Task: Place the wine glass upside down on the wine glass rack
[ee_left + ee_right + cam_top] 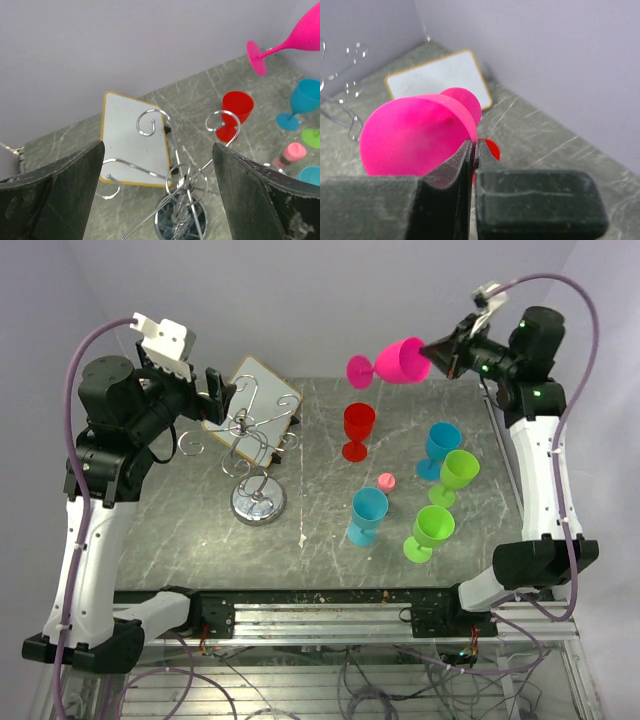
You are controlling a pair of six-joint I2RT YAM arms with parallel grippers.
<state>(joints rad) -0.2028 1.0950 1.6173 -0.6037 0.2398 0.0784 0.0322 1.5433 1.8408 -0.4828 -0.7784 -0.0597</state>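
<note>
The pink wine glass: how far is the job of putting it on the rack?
Done: the right hand grips the pink wine glass by its rim, in the air, lying sideways. In hand: bringing it to the wine glass rack. Left: turn it upside down and hang it; the rack holds no glass. The left hand is open.

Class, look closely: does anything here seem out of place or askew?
The pink wine glass hangs sideways in the air, its rim pinched by the right gripper; the other glasses stand upright on the table.
</note>
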